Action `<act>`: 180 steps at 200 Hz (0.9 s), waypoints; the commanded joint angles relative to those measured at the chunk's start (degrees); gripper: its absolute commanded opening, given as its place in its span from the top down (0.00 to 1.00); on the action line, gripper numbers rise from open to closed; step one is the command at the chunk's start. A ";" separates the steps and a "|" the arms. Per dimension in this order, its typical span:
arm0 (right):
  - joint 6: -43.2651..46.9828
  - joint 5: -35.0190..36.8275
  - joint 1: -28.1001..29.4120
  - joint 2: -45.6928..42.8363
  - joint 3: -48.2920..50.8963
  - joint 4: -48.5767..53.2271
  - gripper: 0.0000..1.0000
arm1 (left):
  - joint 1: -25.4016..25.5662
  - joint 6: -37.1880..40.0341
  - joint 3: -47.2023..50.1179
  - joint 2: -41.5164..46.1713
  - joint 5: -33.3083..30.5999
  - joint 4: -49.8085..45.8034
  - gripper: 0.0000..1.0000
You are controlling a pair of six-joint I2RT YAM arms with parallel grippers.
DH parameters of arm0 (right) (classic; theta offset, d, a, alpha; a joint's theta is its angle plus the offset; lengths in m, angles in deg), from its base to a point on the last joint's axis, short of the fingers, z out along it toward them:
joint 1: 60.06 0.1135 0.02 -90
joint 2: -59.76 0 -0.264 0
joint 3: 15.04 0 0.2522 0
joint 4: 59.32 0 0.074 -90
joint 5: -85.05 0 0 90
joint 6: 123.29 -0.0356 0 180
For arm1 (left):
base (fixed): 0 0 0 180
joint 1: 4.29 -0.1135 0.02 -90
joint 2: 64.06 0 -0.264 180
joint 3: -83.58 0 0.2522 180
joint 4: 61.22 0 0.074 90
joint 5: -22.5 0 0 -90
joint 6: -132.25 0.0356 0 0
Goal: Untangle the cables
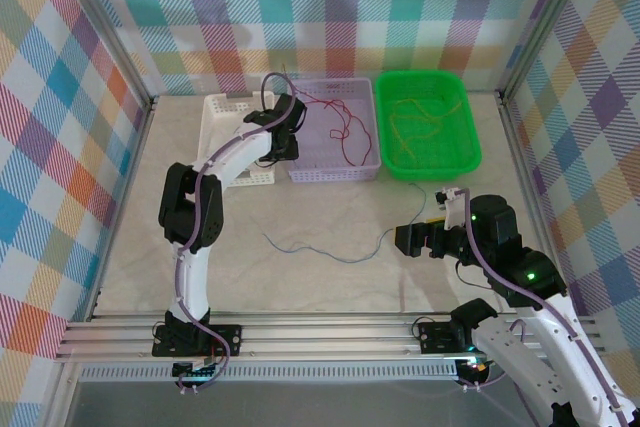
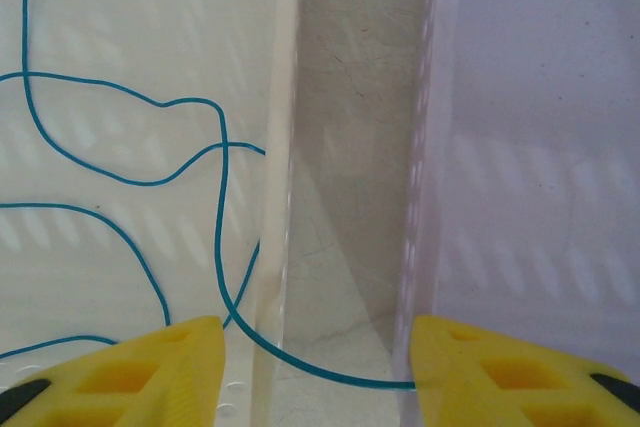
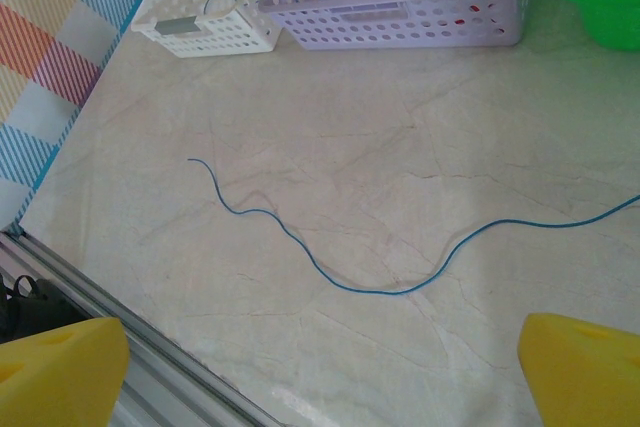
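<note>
One blue cable (image 1: 330,250) lies loose in a wavy line on the table, and it also runs across the right wrist view (image 3: 400,290). My right gripper (image 1: 403,239) hovers open just right of it, its yellow fingers (image 3: 585,367) wide apart above the strand. Red cables (image 1: 345,127) lie in the lavender basket (image 1: 300,172). Yellow-olive cables (image 1: 425,115) sit in the green basket (image 1: 470,157). My left gripper (image 1: 284,150) hangs open over the gap between the white basket (image 1: 222,112) and the lavender one. A teal-blue cable (image 2: 220,197) loops out of the white basket and crosses between its fingers (image 2: 170,367), reaching the right one.
The three baskets stand in a row at the back of the table. Aluminium rails (image 1: 320,332) run along the near edge, and checked walls close in the sides. A strip of bare table (image 2: 350,197) shows between the white and lavender baskets.
</note>
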State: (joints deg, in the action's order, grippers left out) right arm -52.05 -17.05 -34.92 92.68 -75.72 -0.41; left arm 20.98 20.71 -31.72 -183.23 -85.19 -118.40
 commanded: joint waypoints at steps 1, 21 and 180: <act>0.83 -1.00 0.28 -0.45 -0.26 -0.26 0.00 | 0.14 0.80 0.28 -0.92 -1.55 -1.35 0.52; 0.84 -0.95 0.25 -0.48 -0.29 -0.32 0.00 | 0.17 0.84 1.80 0.16 -1.58 -0.29 0.57; 0.84 -0.95 0.25 -0.53 -0.21 -0.30 0.00 | 0.03 1.11 6.62 4.79 -2.35 1.67 0.78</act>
State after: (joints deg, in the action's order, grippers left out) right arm -52.03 -17.07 -34.92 92.64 -75.72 -0.41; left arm 21.09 20.93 -26.59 -180.46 -86.44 -114.40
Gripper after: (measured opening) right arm 0.996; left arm 0.223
